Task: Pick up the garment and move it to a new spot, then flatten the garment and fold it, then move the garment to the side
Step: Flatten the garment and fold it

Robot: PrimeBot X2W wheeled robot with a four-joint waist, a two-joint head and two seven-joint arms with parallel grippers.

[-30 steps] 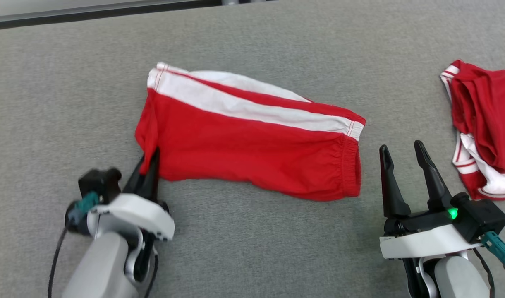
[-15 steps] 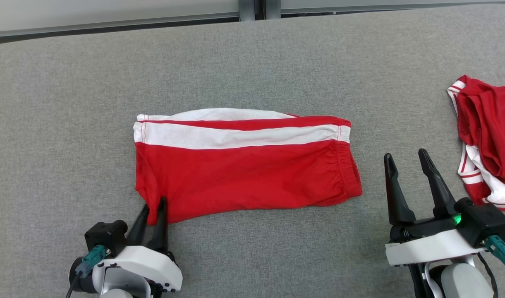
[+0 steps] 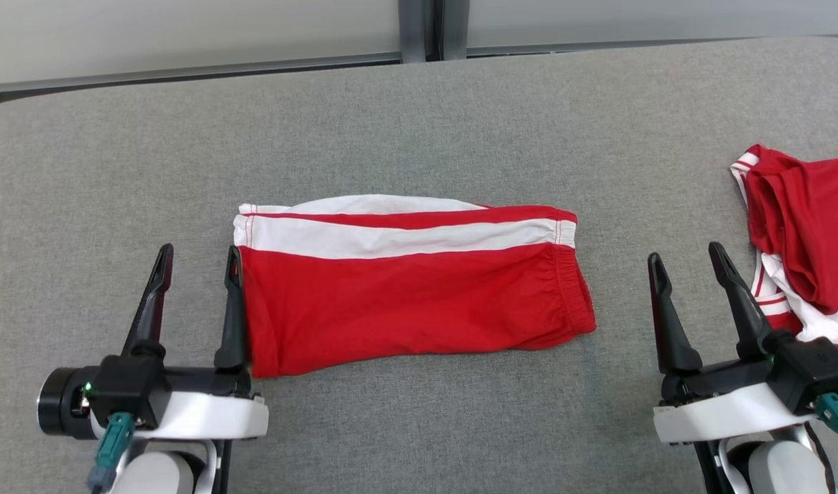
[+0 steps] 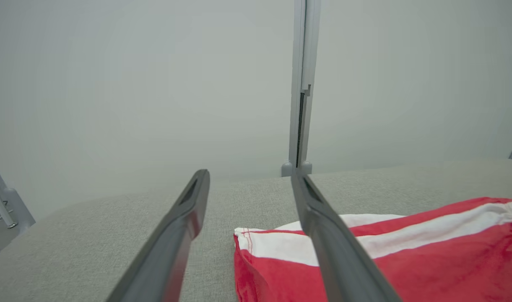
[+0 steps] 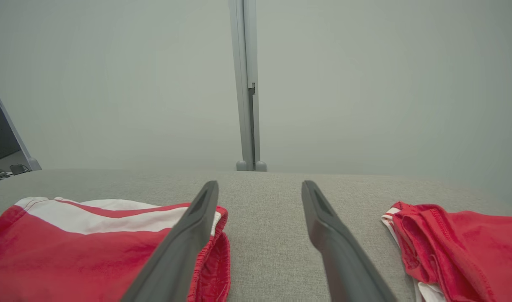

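1. Left gripper (image 3: 200, 250) is sitting nearest, at the lower left, spreading its two long, dark, tapering fingers wide apart, with grey covering showing between them; a smooth white housing is curving behind them.
2. Its inner finger is running along the left edge of the red shorts (image 3: 412, 302); whether it is touching the cloth cannot be told.
3. The right gripper (image 3: 685, 252) is standing at the lower right with its fingers likewise parted, over bare covering in the gap between the two garments and touching neither.
4. The red shorts are lying folded into a flat, roughly rectangular shape in the middle of the table (image 3: 419, 123), between the two grippers. The cloth is looking soft and matte, white bands are running along the far edge, and a gathered elastic waistband is puckering at the right end.
5. A second red-and-white garment (image 3: 810, 233) is lying crumpled at the table's right edge, just beyond the right gripper, its folds bunching and its striped white trim curling underneath.
6. The table's grey, coarse, felt-like covering is stretching away behind both garments.
7. Farthest off, smooth pale wall panels (image 3: 185, 27) are rising behind the table, with a grey upright post (image 3: 425, 27) standing at their seam.
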